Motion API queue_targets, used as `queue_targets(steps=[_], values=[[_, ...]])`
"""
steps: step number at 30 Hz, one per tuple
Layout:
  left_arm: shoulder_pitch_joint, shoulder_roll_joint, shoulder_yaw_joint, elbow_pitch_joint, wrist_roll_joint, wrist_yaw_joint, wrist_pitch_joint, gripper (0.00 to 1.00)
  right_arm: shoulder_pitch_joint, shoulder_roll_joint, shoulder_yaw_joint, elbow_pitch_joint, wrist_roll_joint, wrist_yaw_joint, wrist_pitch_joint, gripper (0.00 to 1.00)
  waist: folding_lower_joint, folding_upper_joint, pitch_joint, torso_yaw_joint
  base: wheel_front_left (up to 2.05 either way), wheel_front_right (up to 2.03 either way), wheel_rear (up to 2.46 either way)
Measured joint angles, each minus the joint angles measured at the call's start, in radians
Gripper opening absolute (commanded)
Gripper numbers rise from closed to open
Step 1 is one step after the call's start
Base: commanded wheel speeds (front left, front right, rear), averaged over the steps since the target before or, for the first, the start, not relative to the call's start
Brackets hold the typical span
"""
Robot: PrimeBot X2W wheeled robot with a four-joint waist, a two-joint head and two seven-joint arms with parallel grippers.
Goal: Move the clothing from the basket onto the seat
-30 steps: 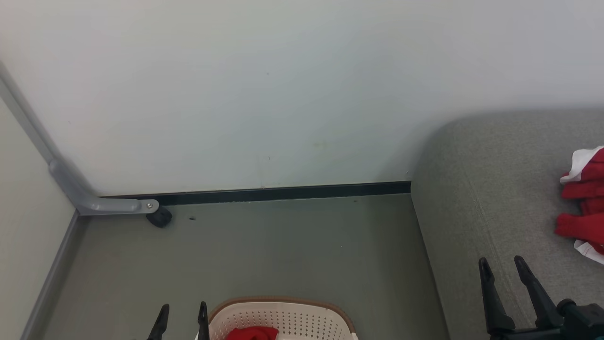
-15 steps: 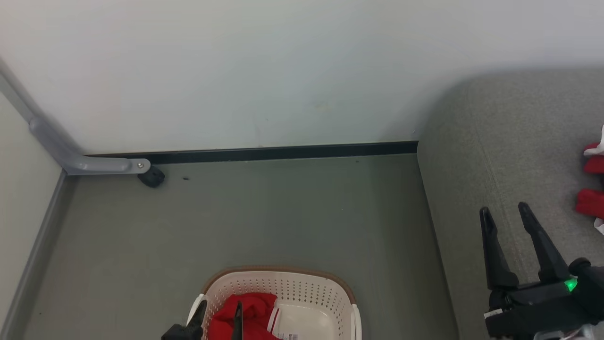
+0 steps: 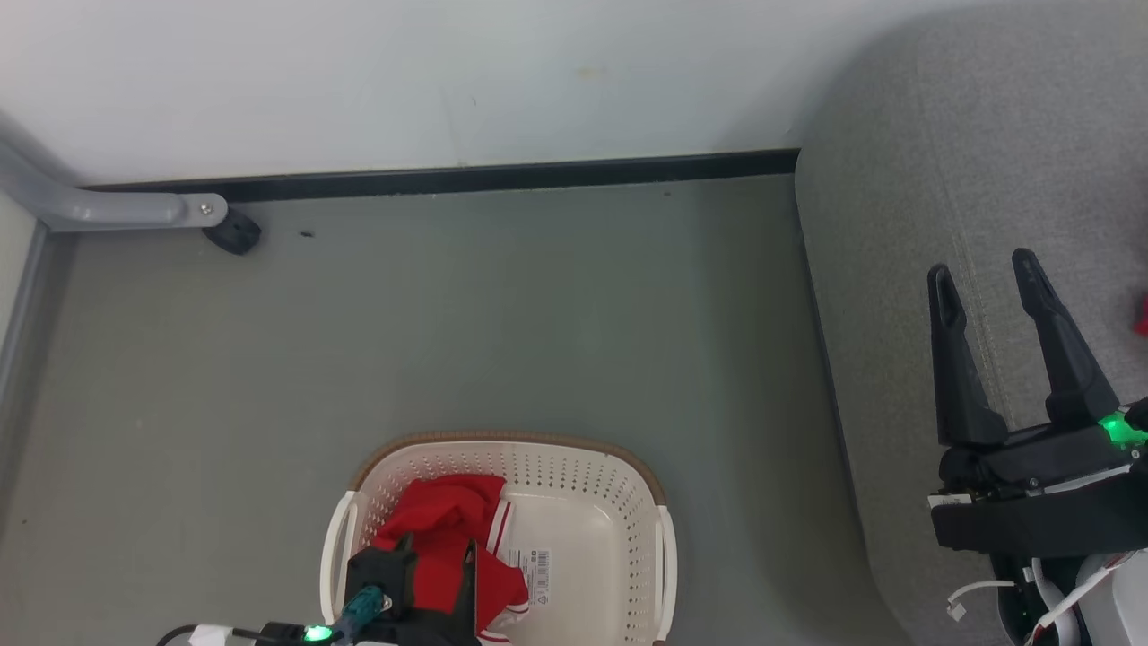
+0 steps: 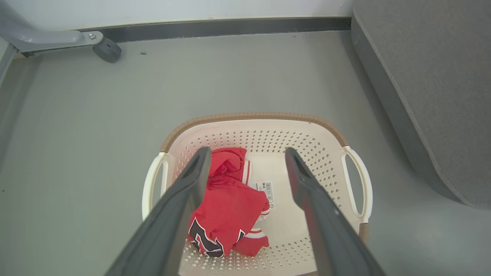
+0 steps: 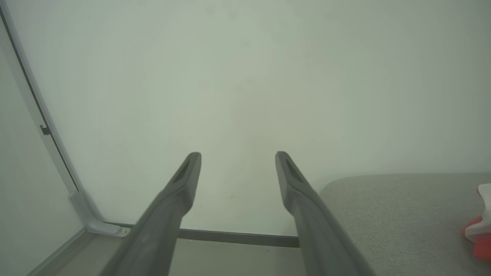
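We find the left gripper (image 4: 247, 153) poised above the basket (image 4: 253, 115), its two fingers spread wide apart and holding nothing. The basket stands on the grey floor (image 3: 448, 314), near the seat (image 3: 897, 179) but apart from it. A bundle of red clothing (image 4: 230, 203) with white trim and a dark printed numeral lies in the basket's left half as the head view shows it. A white label (image 4: 266, 189) sits on the basket bottom just beside the bundle. We cannot tell whether either finger touches the fabric. The right gripper (image 3: 982, 269) hangs over the seat, fingers apart and empty. A red-and-white garment (image 5: 479, 237) lies on the seat, well apart from the right gripper.
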Motion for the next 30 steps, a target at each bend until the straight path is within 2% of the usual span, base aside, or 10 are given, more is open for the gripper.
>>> queue_targets(steps=[8,19,30], values=[[-0.113,-0.004,-0.046,0.13,-0.03,0.0,0.036,1.0,-0.073,0.001,0.003,-0.06,-0.008,-0.002,0.019,1.0,0.0,0.0,0.109,-0.023,0.0,0.0,0.0],[-0.273,-0.007,-0.021,0.314,-0.023,0.0,0.081,1.0,-0.173,0.035,0.018,-0.138,-0.008,-0.016,0.032,1.0,-0.0001,0.0001,0.282,-0.08,0.0,0.0,0.0],[-0.418,0.055,0.03,0.436,-0.026,-0.009,0.115,1.0,-0.248,0.059,0.016,-0.19,-0.008,-0.017,0.018,1.0,0.0,0.0001,0.439,-0.146,0.0,0.0,0.0]])
